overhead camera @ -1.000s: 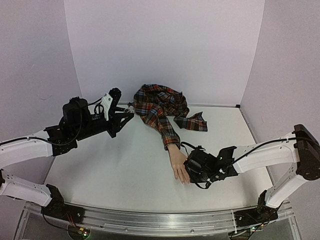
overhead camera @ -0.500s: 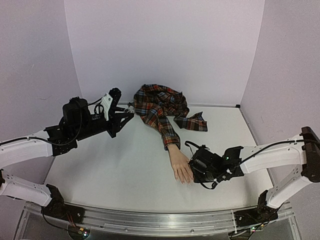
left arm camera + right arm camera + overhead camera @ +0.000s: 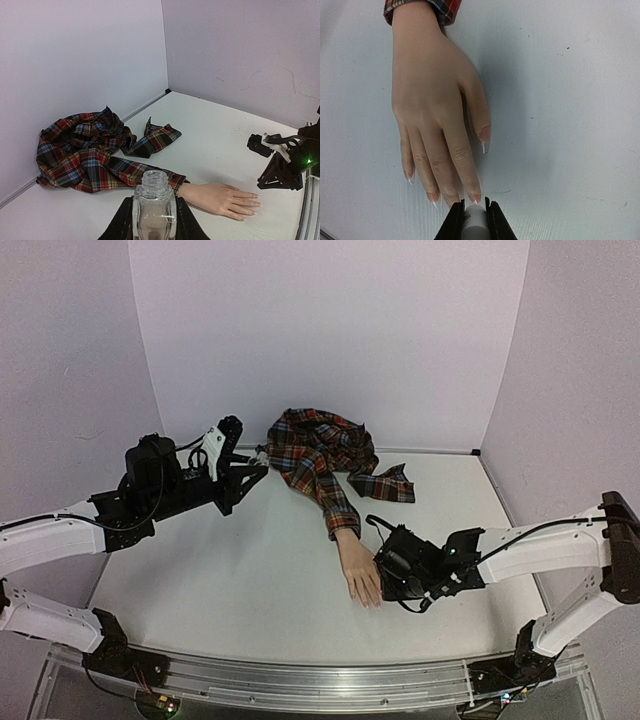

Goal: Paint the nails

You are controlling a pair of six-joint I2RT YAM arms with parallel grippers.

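Where both my arms reached, table [image 3: 230, 580]: white, closed in by pale walls at the back and sides.
Plaid shirt [image 3: 315, 450]: red-blue, bunched against the back wall, with one sleeve running toward the near edge.
Mannequin hand [image 3: 432, 100]: peach, lay palm down on the table, coming out of that sleeve's cuff, fingers pointing toward my bases.
Left gripper [image 3: 252, 473]: hung above the table's left rear, well apart from the mannequin hand; my fingers pinched the glass bottle by its sides.
Right gripper [image 3: 474, 225]: sat low over the table, just off the mannequin fingertips; my fingers were pressed onto a white cylinder.
Glass bottle [image 3: 154, 202]: clear, upright, uncapped, its neck standing above my fingers.
White cylinder [image 3: 475, 220]: small, its end aimed at the index fingertip. It was possibly the brush's handle, and I could not tell whether it touched.
Nails [image 3: 474, 198]: sat at the five fingertips, long with clear tips; the thumb and index ones looked pinkish.
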